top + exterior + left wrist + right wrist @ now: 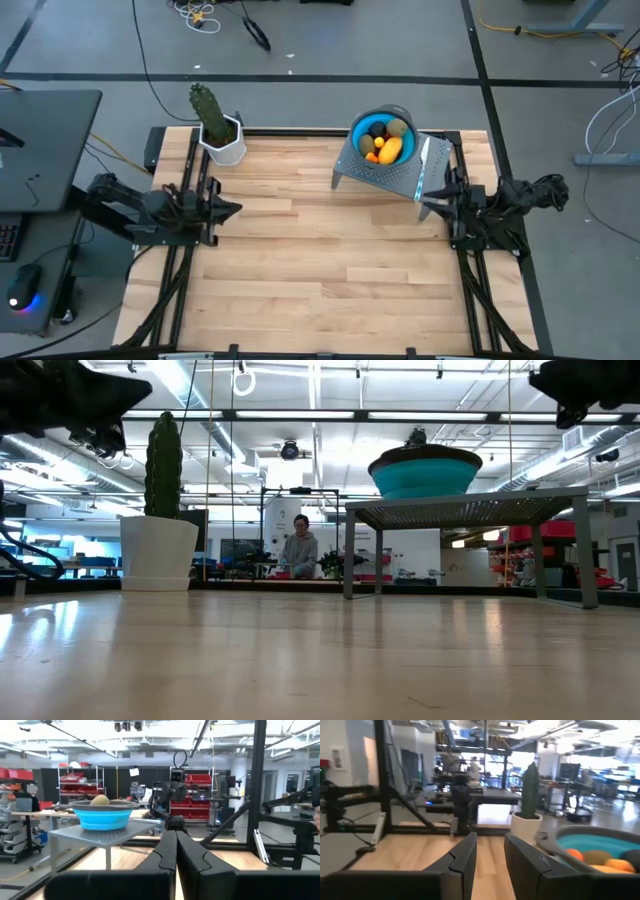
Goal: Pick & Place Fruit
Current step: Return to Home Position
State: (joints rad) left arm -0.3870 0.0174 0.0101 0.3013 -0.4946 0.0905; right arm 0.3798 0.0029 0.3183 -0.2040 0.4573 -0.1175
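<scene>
Fruit (383,143) fills the blue bowl (355,133) on the grey shelf (385,180) at the table's (320,270) far edge. Left gripper (232,209), pressed together, and right gripper (427,206), slightly spread, sit at opposite side edges, open table between.

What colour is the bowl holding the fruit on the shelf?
The bowl is bright blue; the high view shows it best.

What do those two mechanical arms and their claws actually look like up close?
The left arm and right arm, at opposite sides of the table, are matte black, built of chunky jointed segments. The left claw and right claw each have two flat, angular black fingers tapering to tips. No markings show.
</scene>
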